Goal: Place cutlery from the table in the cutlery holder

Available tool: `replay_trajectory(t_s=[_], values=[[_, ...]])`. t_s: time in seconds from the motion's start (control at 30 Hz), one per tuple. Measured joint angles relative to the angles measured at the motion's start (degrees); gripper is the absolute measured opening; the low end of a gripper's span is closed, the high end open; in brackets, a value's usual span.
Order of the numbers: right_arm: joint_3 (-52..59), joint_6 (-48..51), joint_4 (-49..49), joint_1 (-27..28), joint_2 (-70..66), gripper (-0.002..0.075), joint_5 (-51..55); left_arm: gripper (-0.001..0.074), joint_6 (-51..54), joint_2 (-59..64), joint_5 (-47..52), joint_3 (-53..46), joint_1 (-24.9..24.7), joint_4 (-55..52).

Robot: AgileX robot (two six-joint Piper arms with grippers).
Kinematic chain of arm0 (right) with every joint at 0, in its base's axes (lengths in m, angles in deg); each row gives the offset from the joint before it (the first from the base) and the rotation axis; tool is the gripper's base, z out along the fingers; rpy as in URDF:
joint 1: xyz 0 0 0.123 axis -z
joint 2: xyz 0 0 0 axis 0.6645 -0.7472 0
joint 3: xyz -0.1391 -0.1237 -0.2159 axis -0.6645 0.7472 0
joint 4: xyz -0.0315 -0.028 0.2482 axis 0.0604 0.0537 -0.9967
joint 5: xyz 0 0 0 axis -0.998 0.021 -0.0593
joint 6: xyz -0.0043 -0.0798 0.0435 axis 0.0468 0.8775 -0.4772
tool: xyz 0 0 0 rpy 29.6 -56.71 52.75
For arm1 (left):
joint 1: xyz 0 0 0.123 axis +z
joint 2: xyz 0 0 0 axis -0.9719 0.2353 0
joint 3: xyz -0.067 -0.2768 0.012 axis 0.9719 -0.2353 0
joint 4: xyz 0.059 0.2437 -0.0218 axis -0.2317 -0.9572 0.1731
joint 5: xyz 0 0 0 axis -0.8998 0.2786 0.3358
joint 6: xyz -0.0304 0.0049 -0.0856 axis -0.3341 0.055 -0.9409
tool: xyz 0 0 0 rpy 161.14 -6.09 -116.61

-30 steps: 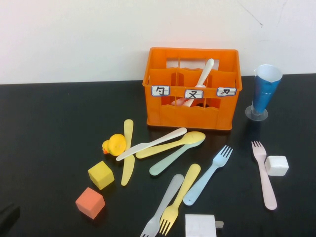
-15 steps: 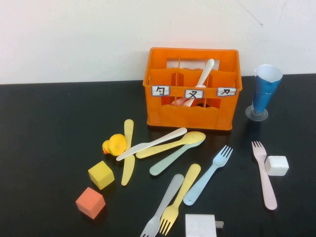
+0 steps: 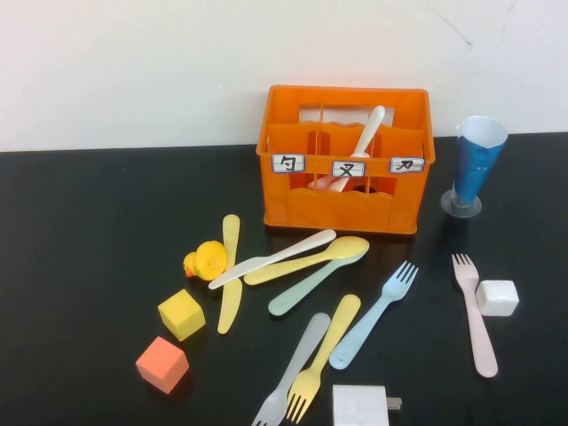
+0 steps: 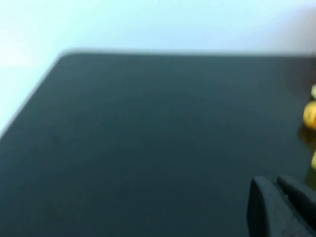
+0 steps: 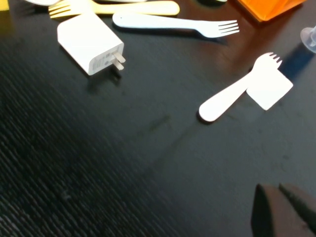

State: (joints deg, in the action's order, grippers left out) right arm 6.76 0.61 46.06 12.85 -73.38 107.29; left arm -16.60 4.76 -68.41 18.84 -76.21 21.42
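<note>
High view shows the cutlery holder [image 3: 344,160] standing at the back of the table [image 3: 89,222], near the wall, with one white utensil [image 3: 366,133] leaning in its middle compartment and something pink low beside it, so the job looks barely begun. Most of the cutlery lies loose in front of the crate: a yellow knife [image 3: 230,272] beside the duck toy [image 3: 206,260], a white knife [image 3: 272,258] crossing it, a yellow spoon [image 3: 309,261], a mint spoon [image 3: 308,287], a blue fork [image 3: 374,314], a yellow fork [image 3: 323,358] and a grey fork [image 3: 291,371]. A pink fork [image 3: 474,314] lies apart on the right, touching a white cube [image 3: 497,297]. Neither arm appears from above. The left gripper [image 4: 284,207] hovers over bare tabletop near the duck, fingers together and holding nothing. The right gripper [image 5: 285,210] hangs above the table near the pink fork and a white charger [image 5: 91,43], fingers likewise pressed together and empty. By my count eight pieces remain.
</note>
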Motion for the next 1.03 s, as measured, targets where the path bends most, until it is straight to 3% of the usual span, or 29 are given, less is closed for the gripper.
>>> replay_trajectory(t_s=[0.2,1.03], values=[[0.0,0.0,-0.09,0.0,0.0,-0.0003,0.08,0.0,0.74,0.0,5.01,0.1,0.0,0.39],[0.0,0.0,-0.26,0.0,0.0,-0.0003,0.22,0.0,0.98,0.0,5.19,0.1,0.0,0.39]])
